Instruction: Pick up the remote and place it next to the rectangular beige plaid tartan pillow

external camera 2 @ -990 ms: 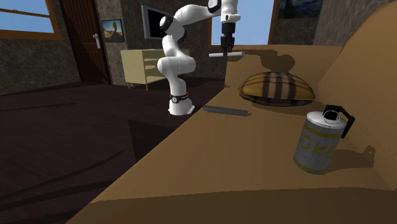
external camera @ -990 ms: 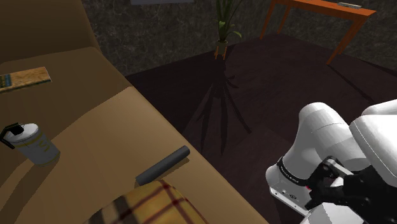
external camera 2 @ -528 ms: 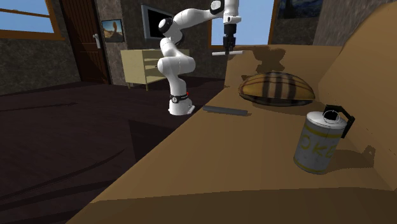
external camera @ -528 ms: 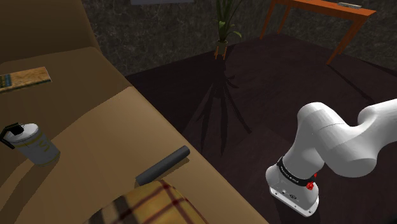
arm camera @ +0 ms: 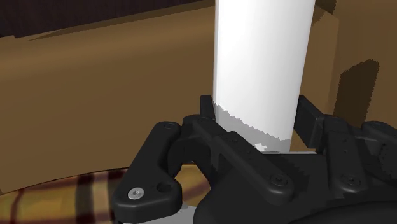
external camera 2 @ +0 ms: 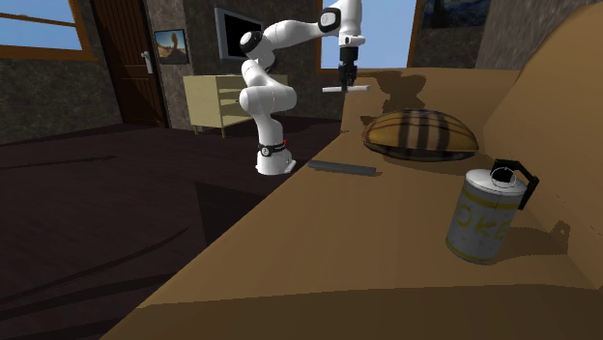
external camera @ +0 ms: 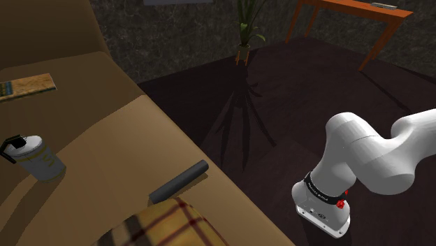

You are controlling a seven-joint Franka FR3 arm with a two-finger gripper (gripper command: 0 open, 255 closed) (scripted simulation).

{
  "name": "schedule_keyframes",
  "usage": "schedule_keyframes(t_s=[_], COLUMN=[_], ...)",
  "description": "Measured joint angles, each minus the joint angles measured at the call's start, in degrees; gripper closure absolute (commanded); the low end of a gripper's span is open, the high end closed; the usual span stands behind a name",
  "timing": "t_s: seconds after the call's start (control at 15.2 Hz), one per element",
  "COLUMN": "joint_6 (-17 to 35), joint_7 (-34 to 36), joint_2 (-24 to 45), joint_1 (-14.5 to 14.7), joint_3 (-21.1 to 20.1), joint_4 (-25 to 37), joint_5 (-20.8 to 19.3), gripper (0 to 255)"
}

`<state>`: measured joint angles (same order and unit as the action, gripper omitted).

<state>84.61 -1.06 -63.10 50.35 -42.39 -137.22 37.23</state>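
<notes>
In the second exterior view my gripper hangs high over the tan sofa, shut on a pale flat remote that lies level across its tips. It is just above and to that view's left of the beige plaid pillow. The wrist view shows the remote as a long white bar clasped between the black fingers, with the pillow's plaid edge below. The pillow's corner also appears in the shoulder view.
A dark grey bar lies on the seat's front edge near the pillow. A pale canister with a ring pull stands on the seat. A book rests on the sofa seat. The arm's base stands on dark floor.
The arm has swung, so the wrist and hand have left the shoulder view. The gripper has carried the remote slightly lower and nearer the pillow, still shut on it.
</notes>
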Motion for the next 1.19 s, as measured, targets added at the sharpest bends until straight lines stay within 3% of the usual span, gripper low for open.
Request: schedule_keyframes(t_s=[1.19], joint_6=[10.31], joint_7=[-1.44], joint_2=[-2.37], joint_1=[2.52], joint_3=[-8.66], joint_4=[-12.02], joint_5=[7.93], gripper=[255])
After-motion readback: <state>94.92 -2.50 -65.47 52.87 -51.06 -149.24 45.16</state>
